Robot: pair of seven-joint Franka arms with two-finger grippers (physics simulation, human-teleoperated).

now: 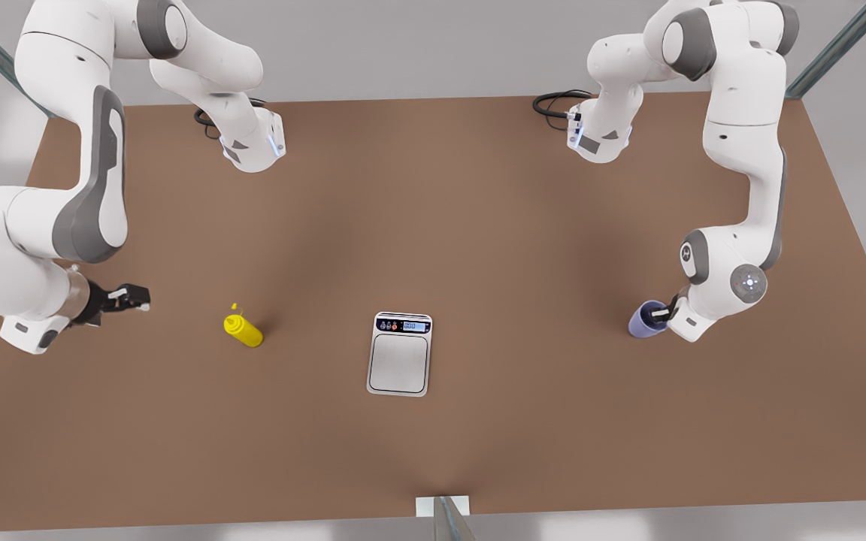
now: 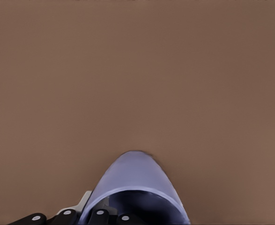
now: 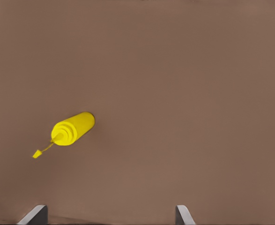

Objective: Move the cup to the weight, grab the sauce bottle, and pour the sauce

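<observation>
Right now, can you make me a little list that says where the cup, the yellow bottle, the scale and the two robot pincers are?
cup: on the table at the front view's right, left pincer closed on its rim
sauce bottle: on the table at the front view's left, untouched
weight: flat in the middle, nothing on its plate
right pincer: open, apart from the sauce bottle, on the front view's left
table: brown

- 2 glossy white jointed arms (image 1: 745,98) with dark grey joint bands and side panels.
- Round grey end caps (image 1: 748,283) with pale ring markings.
- Black looped cables (image 1: 553,101) at each white base.
- Black two-finger grippers (image 1: 128,297) with small silver screws (image 2: 36,218).
</observation>
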